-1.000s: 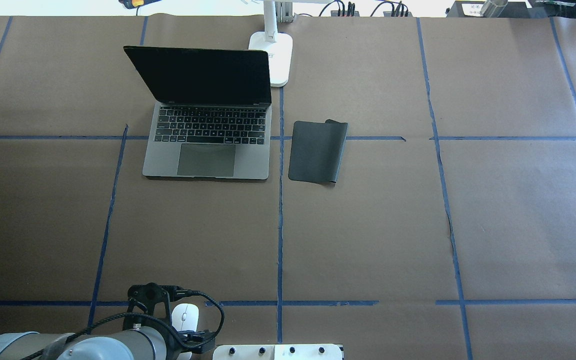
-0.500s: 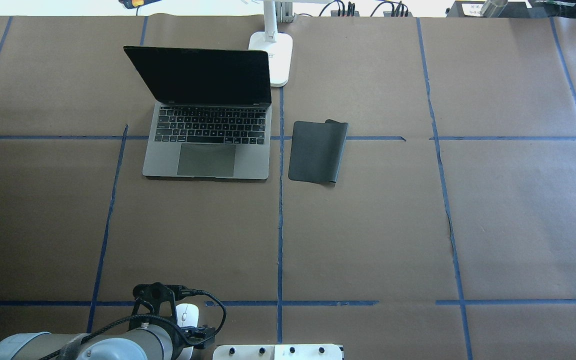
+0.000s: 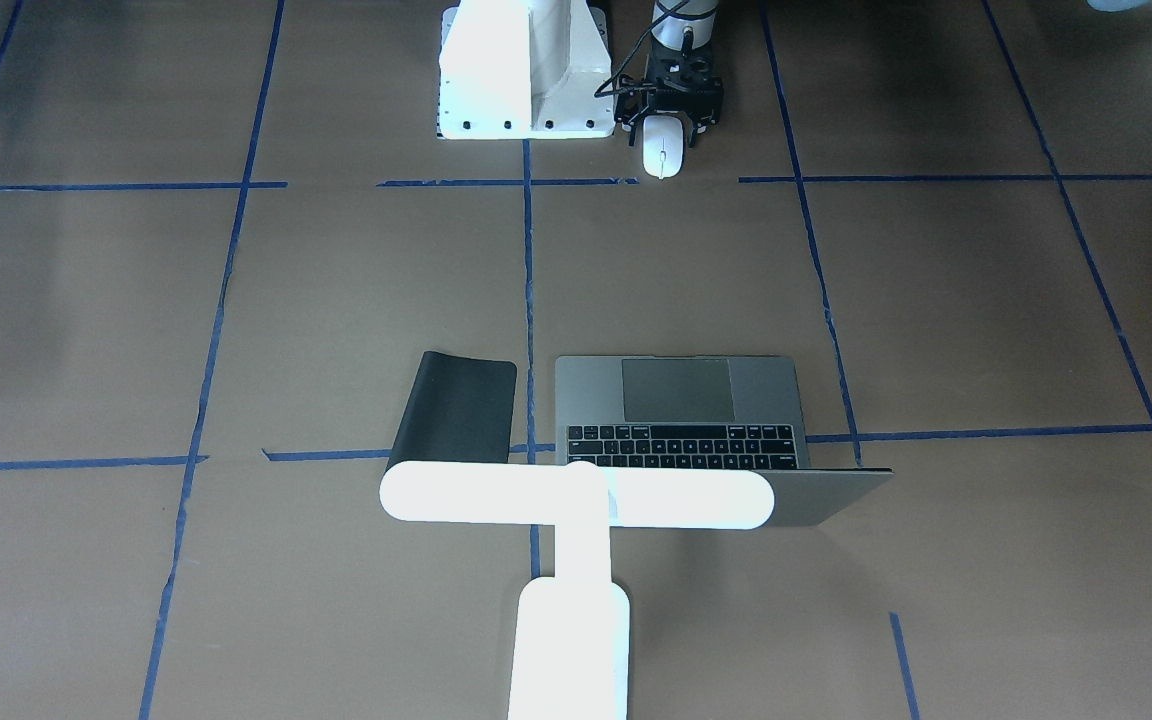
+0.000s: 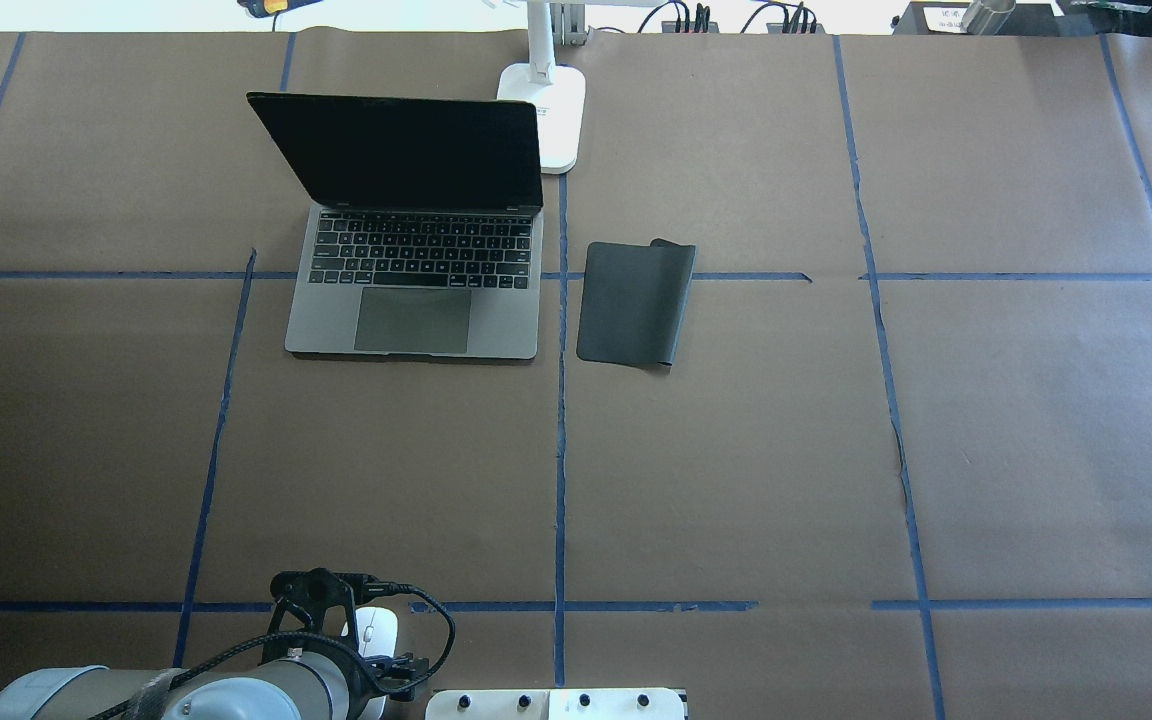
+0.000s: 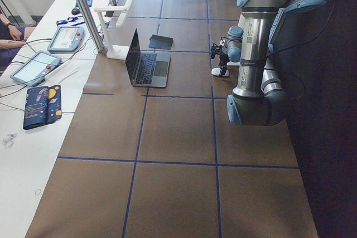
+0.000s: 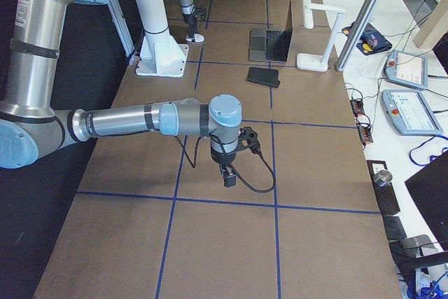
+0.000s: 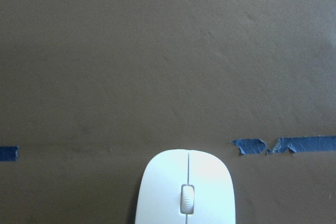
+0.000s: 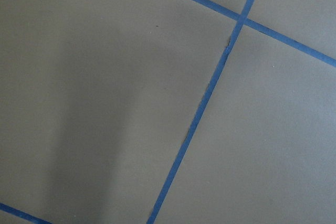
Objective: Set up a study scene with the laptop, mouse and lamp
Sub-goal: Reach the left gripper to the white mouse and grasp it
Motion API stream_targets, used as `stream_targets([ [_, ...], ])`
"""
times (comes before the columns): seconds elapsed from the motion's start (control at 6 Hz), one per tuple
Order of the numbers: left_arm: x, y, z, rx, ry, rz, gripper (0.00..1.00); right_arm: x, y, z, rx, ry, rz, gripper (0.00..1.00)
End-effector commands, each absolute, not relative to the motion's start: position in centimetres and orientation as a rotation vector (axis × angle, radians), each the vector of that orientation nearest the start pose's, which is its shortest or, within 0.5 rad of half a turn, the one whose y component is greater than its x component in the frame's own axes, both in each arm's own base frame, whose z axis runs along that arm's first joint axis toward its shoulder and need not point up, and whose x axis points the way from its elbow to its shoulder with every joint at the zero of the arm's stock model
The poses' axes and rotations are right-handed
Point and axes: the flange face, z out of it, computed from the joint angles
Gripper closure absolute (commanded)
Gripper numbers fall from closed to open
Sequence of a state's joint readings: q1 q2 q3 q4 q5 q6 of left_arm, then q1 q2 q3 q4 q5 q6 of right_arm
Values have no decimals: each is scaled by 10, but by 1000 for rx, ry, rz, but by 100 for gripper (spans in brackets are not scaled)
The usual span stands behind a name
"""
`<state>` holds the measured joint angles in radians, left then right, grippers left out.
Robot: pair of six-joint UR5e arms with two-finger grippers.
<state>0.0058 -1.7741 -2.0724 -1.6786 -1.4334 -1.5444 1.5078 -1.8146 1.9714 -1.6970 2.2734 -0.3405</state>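
The grey laptop (image 4: pixel 414 300) stands open at the back left, its screen dark. The white lamp's base (image 4: pixel 551 110) is behind the laptop's right corner; its bar head (image 3: pixel 576 497) hangs over the laptop's hinge. The white mouse (image 3: pixel 662 155) lies on the table's near edge beside the robot's base, and it also shows in the left wrist view (image 7: pixel 185 190). My left gripper (image 3: pixel 668 128) is open, pointing down, its fingers on either side of the mouse's rear end. My right gripper (image 6: pixel 227 176) hangs low over bare table far to the right; it is open.
A black mat (image 4: pixel 633 302) lies right of the laptop, one edge curled up. The white pedestal with bolt holes (image 3: pixel 521 70) stands just beside the mouse and my left gripper. Blue tape lines cross the brown table cover.
My left arm has lowered its gripper slightly toward the mouse. The mouse, laptop, lamp and mat have stayed put.
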Motion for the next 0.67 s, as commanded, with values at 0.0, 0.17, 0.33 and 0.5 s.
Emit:
stream_targets([
  [0.0, 524, -144, 325, 137, 801, -24, 42, 45, -390, 587, 125, -697, -395, 0],
  [0.17, 524, -144, 324, 137, 803, -25, 56, 45, -388, 588, 123, -697, -393, 0],
  [0.33, 521, -144, 319, 138, 813, -27, 74, 45, -388, 588, 123, -697, -392, 0],
  [0.5, 515, -148, 308, 141, 839, -33, 84, 45, -388, 588, 122, -697, -390, 0],
])
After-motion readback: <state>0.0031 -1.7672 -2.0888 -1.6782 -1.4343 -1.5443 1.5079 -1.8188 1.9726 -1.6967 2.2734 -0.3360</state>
